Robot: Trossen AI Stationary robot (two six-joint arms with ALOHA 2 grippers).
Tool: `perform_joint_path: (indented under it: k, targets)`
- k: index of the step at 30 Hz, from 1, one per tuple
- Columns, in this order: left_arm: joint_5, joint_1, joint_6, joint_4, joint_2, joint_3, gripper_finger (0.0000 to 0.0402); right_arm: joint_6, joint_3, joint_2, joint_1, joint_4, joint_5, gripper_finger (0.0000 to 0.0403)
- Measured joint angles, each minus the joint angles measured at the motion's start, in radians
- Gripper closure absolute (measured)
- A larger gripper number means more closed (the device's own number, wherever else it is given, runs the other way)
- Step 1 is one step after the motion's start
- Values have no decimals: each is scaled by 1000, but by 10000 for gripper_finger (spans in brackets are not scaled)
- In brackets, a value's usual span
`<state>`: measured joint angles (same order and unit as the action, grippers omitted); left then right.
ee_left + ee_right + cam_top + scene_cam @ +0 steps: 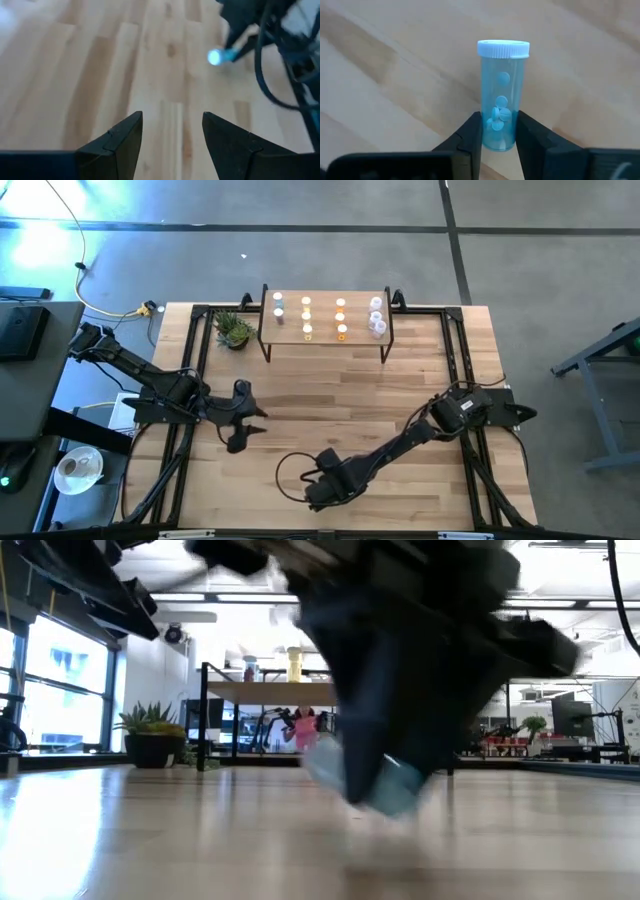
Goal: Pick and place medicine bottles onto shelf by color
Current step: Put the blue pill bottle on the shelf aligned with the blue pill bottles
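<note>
**Right claw clamped on a blue bottle**

Near the table's front edge, the right gripper [498, 132] pinched a pale blue medicine bottle [502, 95], its fingers touching both sides. The left gripper [172, 137] hung open at the left. Other bottles [340, 318] stood on the far shelf [325, 335].

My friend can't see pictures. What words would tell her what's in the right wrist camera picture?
A small pale blue medicine bottle with a white cap and little blue pills inside sits between the right tool's two dark fingers, which press against its lower sides. Behind it is the light wooden table.
</note>
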<state>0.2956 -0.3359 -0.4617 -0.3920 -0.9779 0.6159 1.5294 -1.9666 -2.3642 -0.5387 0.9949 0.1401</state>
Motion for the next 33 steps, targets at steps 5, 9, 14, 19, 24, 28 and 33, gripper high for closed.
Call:
perform_joint_path:
  k: [5, 9, 14, 19, 24, 28, 33]
  targets:
    - [-103, 0, 82, 21, 0, 0, 204, -71, -65, 0, -9, -6, 94, 321]
    - [-228, 1, 147, 55, 0, 0, 204, -149, -135, 1, -22, -8, 195, 321]
    - [-374, 1, 236, 124, 3, 1, 204, -283, -221, 2, -31, -8, 327, 321]
    - [-386, 0, 296, 202, 3, 1, 204, -435, -292, 2, -21, -16, 408, 320]
    - [-379, 0, 324, 239, 3, 1, 204, -593, -326, 2, 9, -56, 417, 320]
    - [-378, 0, 323, 279, 3, 1, 204, -698, -330, 3, 39, -104, 413, 320]
    - [-375, 1, 308, 317, 3, 1, 204, -788, -331, 3, 69, -154, 406, 320]
